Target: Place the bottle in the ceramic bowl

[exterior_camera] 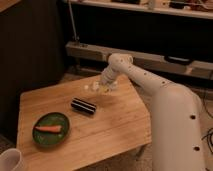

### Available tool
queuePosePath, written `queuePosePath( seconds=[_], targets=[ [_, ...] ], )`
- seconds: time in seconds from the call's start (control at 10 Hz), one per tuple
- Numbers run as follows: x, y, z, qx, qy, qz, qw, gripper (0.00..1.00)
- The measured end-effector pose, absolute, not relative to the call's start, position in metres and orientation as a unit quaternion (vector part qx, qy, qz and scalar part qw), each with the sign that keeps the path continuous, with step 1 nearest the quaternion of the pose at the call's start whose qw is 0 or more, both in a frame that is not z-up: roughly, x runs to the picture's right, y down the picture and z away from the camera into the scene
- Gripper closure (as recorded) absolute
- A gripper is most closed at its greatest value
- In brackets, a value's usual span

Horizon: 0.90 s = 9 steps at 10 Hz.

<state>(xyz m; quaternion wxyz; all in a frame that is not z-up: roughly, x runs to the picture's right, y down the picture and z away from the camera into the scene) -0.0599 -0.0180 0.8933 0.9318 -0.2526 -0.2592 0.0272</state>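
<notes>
My gripper hangs over the far middle of the wooden table, at the end of the white arm that reaches in from the right. It is shut on the small clear bottle, whose white cap points left, and holds it a little above the tabletop. The dark-green ceramic bowl sits on the near left part of the table, well to the left of and nearer than the gripper. An orange carrot-like piece lies in it.
A black ribbed cylinder lies on the table between the gripper and the bowl. A white mug-like vessel stands at the near left corner. A dark cabinet rises at the left, and low shelving runs behind the table.
</notes>
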Motion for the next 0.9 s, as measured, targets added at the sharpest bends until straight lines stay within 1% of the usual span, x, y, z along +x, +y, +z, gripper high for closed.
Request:
queuePosePath(
  seconds=[0.3, 0.4, 0.5, 0.9],
  targets=[
    [-0.132, -0.011, 0.846, -0.238, -0.316, -0.039, 0.918, 1.00],
    [-0.153, -0.010, 0.835, -0.239, -0.335, -0.057, 0.910, 1.00],
    [-0.175, -0.005, 0.825, -0.245, -0.356, -0.077, 0.899, 1.00],
    [-0.214, 0.027, 0.792, -0.281, -0.399, -0.120, 0.865, 1.00]
  ],
)
